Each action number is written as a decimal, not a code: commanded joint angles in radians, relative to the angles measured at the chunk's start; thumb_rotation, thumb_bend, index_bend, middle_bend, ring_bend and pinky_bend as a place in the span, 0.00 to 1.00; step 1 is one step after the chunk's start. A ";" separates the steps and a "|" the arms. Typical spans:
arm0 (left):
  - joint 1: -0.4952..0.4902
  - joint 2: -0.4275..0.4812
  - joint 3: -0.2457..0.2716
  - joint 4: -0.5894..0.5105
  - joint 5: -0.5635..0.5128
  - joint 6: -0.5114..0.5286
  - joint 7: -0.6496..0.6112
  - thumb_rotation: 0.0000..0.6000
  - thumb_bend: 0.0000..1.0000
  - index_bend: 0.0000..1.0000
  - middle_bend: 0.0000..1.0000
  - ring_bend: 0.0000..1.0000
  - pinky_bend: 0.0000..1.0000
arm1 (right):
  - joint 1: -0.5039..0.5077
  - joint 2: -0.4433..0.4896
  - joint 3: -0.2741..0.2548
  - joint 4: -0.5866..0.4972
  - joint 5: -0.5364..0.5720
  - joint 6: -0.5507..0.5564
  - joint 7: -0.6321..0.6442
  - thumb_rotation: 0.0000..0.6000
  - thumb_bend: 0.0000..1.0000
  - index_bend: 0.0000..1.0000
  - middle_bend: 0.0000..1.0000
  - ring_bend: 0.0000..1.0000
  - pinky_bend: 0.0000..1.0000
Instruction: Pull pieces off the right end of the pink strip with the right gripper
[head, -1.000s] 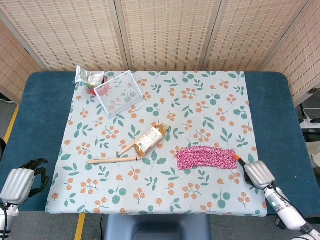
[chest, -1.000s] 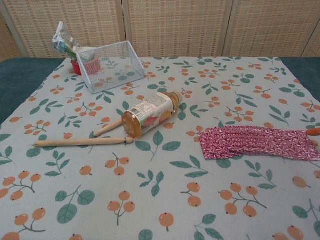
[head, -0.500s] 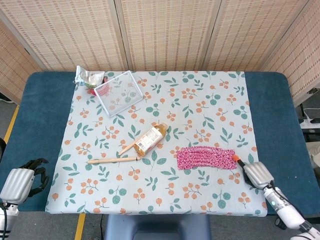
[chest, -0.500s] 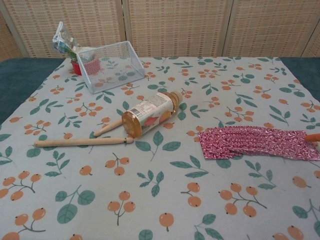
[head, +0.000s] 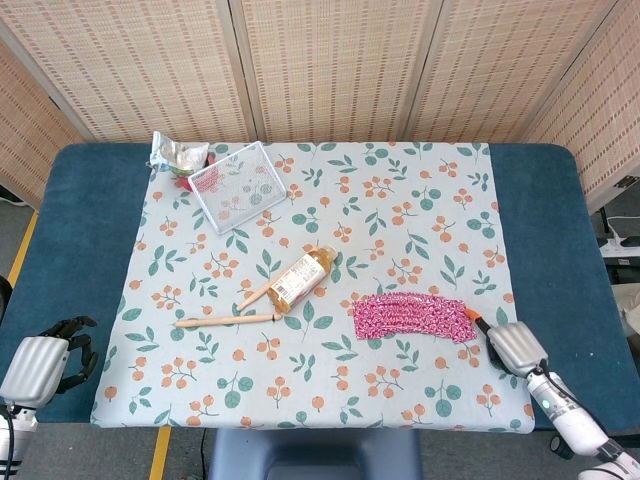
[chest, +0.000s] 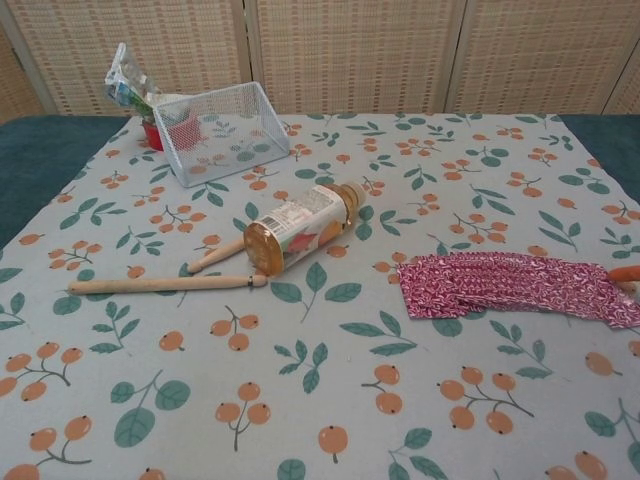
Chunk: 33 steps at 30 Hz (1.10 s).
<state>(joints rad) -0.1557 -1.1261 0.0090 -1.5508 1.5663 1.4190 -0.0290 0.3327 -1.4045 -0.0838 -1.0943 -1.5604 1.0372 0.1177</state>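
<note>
Pink strip (head: 412, 316) lies flat on the surface right of centre, its right end touching the right hand (head: 515, 346), whose orange fingertip meets it; whether it grips, I cannot tell. A firm pinch on only the end piece, then an outward pull, should tear cleanly.

Pink strip (chest: 515, 287): lay flat on the right of the floral cloth (chest: 330, 400), its right end slightly lifted and reaching the frame edge.
Right hand: only an orange fingertip (chest: 626, 273) showed at the right border, touching the strip's right end.
Bottle (chest: 298, 226): lay on its side near the middle, base toward the camera.
Wooden sticks (chest: 165, 283): lay left of the bottle, touching it.
Wire basket (chest: 222, 132): stood tilted at the far left.
Snack packet (chest: 128, 80): behind the basket, beside a red object (chest: 153, 133).
</note>
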 joint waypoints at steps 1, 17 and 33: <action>0.000 0.000 0.000 0.001 0.000 0.000 0.001 1.00 0.66 0.28 0.31 0.33 0.57 | -0.004 0.002 -0.002 -0.006 -0.001 0.006 -0.010 1.00 1.00 0.00 0.78 0.91 0.80; 0.000 0.000 0.001 -0.001 0.001 0.000 0.003 1.00 0.66 0.28 0.31 0.33 0.57 | 0.000 -0.011 0.006 0.013 0.019 0.000 -0.034 1.00 1.00 0.02 0.78 0.91 0.80; -0.001 0.002 0.001 -0.005 -0.002 -0.004 0.007 1.00 0.66 0.28 0.31 0.33 0.57 | -0.001 -0.019 -0.025 0.032 -0.030 0.028 -0.012 1.00 1.00 0.07 0.78 0.91 0.80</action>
<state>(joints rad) -0.1569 -1.1244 0.0100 -1.5559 1.5648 1.4152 -0.0223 0.3294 -1.4195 -0.1105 -1.0694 -1.5946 1.0704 0.1072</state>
